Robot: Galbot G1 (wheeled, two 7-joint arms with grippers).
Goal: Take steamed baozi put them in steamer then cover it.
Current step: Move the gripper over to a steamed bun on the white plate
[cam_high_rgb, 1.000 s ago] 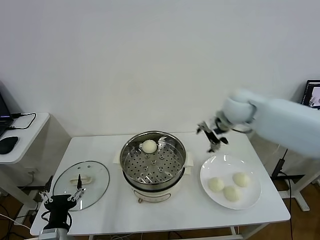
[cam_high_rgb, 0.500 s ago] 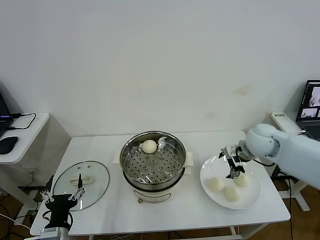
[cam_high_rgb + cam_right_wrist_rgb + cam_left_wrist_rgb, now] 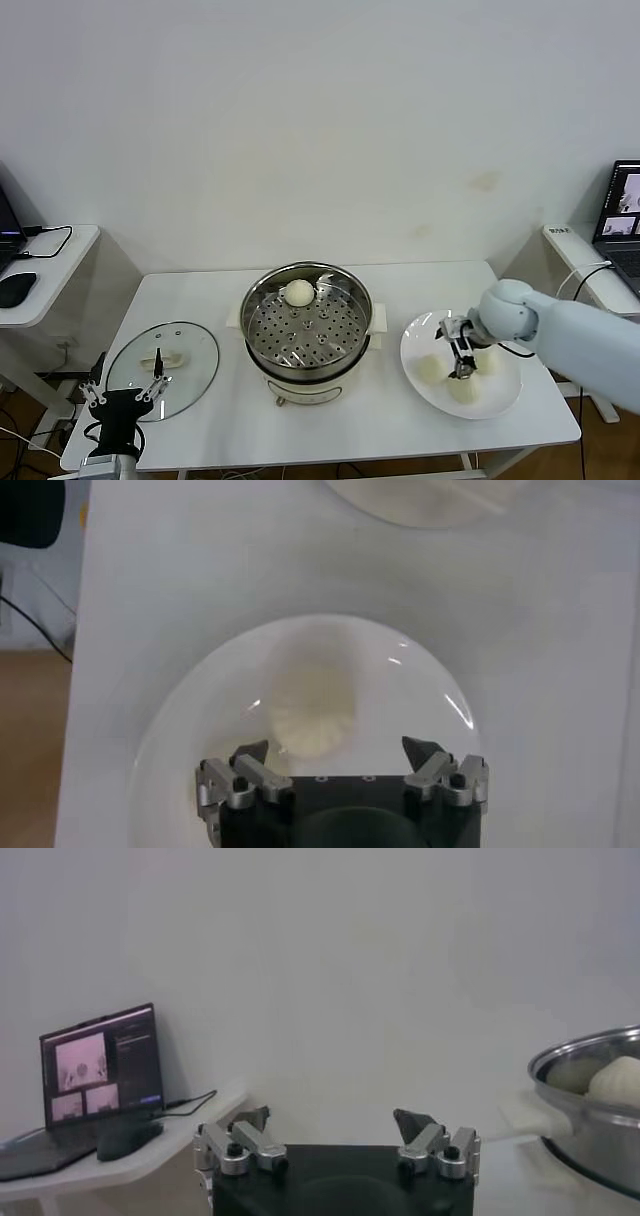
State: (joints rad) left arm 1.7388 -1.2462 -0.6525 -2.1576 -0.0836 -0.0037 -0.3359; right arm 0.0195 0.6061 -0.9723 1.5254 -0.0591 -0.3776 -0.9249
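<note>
Since a second ago our right arm has swung from above the table's back edge down over the plate (image 3: 505, 395); nothing else has shifted. Right gripper (image 3: 462, 362) now hangs jaws-down among the steamed baozi (image 3: 431, 368) on that plate, fingers spread wide and gripping nothing. Wrist view shows one bun (image 3: 312, 702) centred just ahead of the open jaws.

Step in hand, as we read it: pick the second bun. To do it well we'd keep that bun centred between the fingertips, descend straight until the tips straddle its widest part, then close gently, since soft dough will dent or slip if pinched off-centre. Watch the neighbouring buns; they sit close and a finger could nudge one.

Containers:
- Plate at 3 o'clock of the steamer (image 3: 307, 322): three buns, one partly hidden by the gripper.
- Steamer at table centre: one bun (image 3: 299, 292) on the perforated tray at 12 o'clock, rest of tray bare.
- Cover (image 3: 163, 355) lies flat on the table at 9 o'clock of the steamer, handle up.

Left gripper (image 3: 121, 405) is parked at the near table edge just beside the cover, fingers wide apart, holding nothing.
</note>
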